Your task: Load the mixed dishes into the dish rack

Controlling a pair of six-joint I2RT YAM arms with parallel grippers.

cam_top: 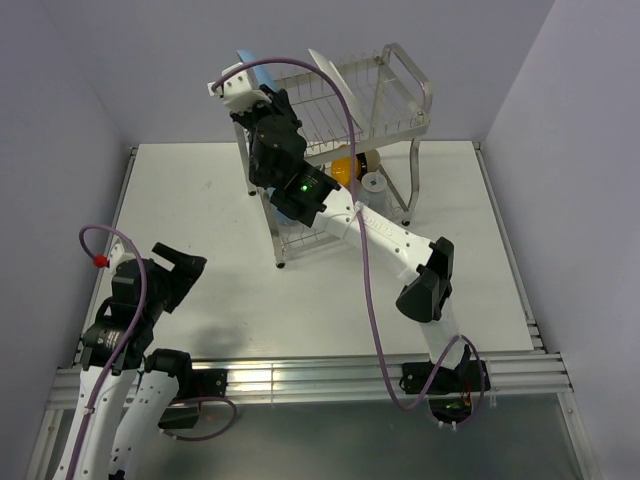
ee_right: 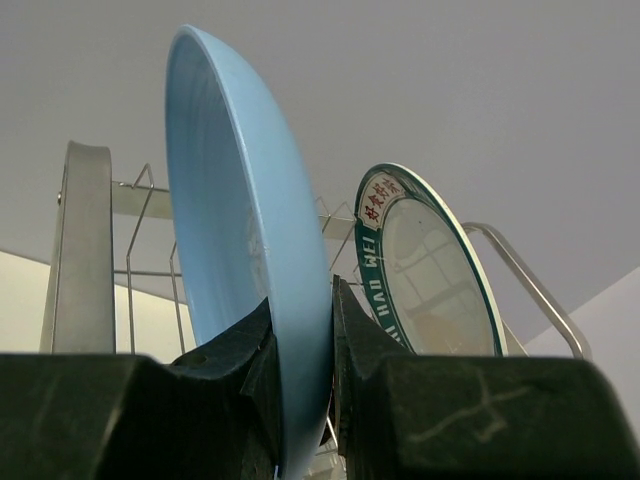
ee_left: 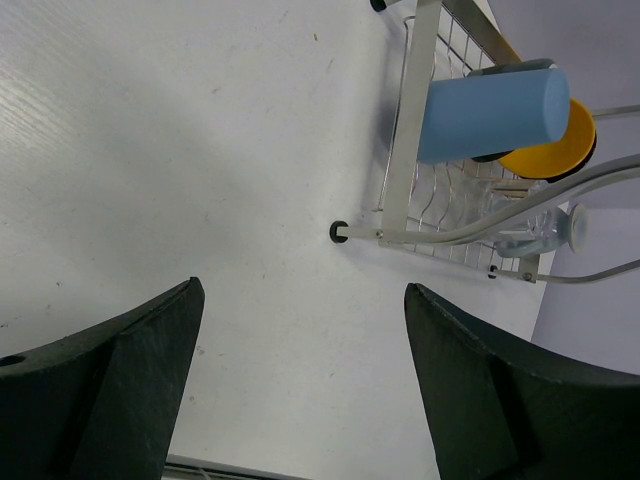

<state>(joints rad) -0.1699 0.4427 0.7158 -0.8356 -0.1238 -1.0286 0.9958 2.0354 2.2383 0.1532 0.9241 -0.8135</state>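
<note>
Right gripper [ee_right: 302, 305] over blue plate's [ee_right: 235, 190] bottom

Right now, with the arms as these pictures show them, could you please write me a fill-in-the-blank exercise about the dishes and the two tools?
1. The right tool is shut on the rim of a plate whose colour is light ___.
2. The left tool holds nothing, and it is ___.
3. The white plate standing in the rack has a patterned rim of dark ___ colour.
4. Beside the blue cup in the rack, there is a bowl of ___ colour.

Missing words: blue; open; green; orange.
</note>
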